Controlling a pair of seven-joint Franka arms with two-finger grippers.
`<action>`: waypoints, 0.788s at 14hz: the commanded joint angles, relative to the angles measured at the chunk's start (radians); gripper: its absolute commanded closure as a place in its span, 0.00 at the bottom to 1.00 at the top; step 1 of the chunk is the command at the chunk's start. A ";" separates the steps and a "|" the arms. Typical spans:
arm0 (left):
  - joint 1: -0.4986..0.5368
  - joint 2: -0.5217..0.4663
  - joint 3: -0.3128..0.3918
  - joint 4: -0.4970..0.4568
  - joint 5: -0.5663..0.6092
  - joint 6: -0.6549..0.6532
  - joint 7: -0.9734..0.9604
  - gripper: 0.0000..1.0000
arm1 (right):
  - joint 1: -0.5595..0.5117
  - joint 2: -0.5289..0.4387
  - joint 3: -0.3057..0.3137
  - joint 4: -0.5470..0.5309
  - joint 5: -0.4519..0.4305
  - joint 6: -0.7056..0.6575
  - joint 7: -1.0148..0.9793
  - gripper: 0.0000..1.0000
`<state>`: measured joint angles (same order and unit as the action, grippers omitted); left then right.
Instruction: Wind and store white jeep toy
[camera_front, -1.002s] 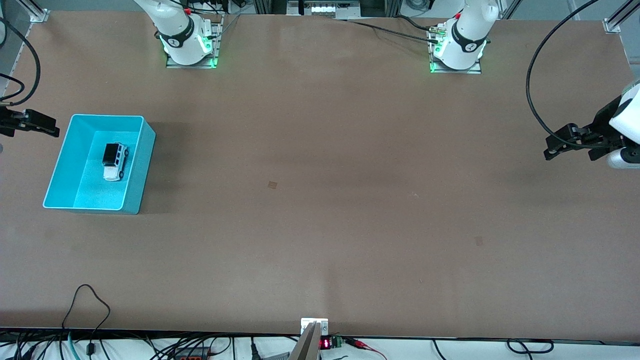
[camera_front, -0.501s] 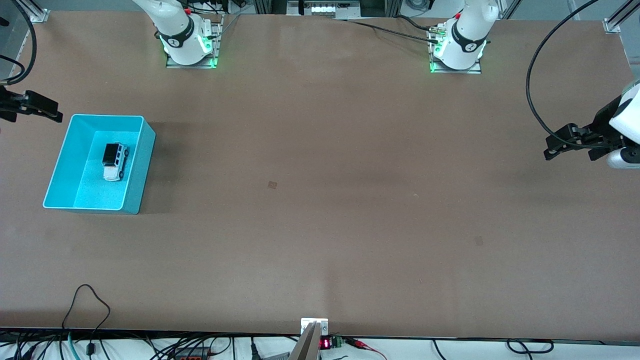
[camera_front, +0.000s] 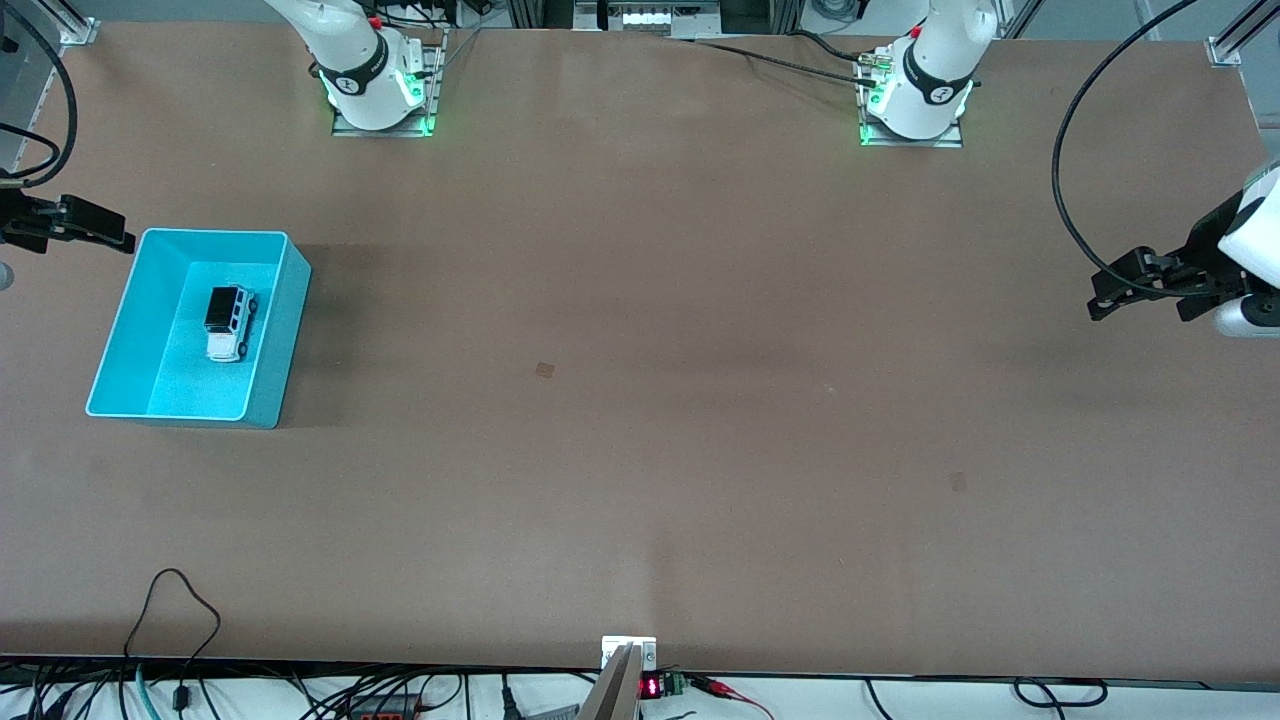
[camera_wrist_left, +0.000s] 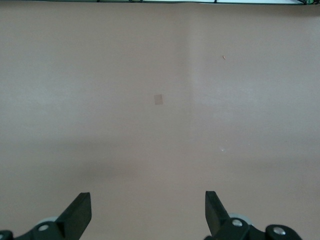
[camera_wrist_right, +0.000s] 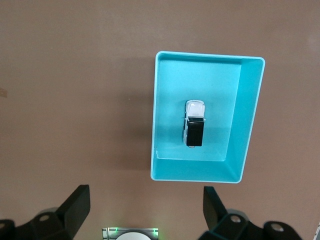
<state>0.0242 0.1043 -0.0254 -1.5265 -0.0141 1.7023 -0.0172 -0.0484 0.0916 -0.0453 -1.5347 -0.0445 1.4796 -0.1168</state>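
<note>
The white jeep toy (camera_front: 228, 322) with its black roof stands on its wheels inside the cyan bin (camera_front: 272, 330), near the right arm's end of the table. The right wrist view looks down on the jeep toy (camera_wrist_right: 194, 130) in the bin (camera_wrist_right: 248, 115) from high up. My right gripper (camera_front: 112, 235) hangs open and empty in the air beside the bin's corner, with its fingers (camera_wrist_right: 75, 205) wide apart. At the left arm's end my left gripper (camera_front: 1140, 300) is open over bare table, holding nothing between its fingers (camera_wrist_left: 80, 212).
The brown table (camera_front: 640, 400) has only small marks (camera_front: 545, 369). The arm bases (camera_front: 380, 90) (camera_front: 915, 100) stand along the table's back edge. Cables (camera_front: 175, 610) lie at the edge nearest the front camera, and a black cable (camera_front: 1075, 180) loops above the left gripper.
My right gripper has shifted slightly beside the bin's corner. The jeep toy, the bin and the left arm have not moved.
</note>
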 joint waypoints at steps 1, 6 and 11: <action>-0.007 0.003 0.010 0.008 -0.015 0.003 -0.001 0.00 | 0.070 -0.007 -0.069 -0.007 0.008 -0.002 0.013 0.00; -0.007 0.003 0.010 0.005 -0.015 0.016 -0.001 0.00 | 0.073 -0.023 -0.073 -0.038 0.008 0.005 0.013 0.00; -0.007 0.002 0.010 0.002 -0.015 0.016 -0.001 0.00 | 0.075 -0.023 -0.073 -0.038 0.003 0.008 0.011 0.00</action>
<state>0.0241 0.1043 -0.0253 -1.5265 -0.0141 1.7104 -0.0172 0.0092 0.0913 -0.1034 -1.5485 -0.0445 1.4797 -0.1155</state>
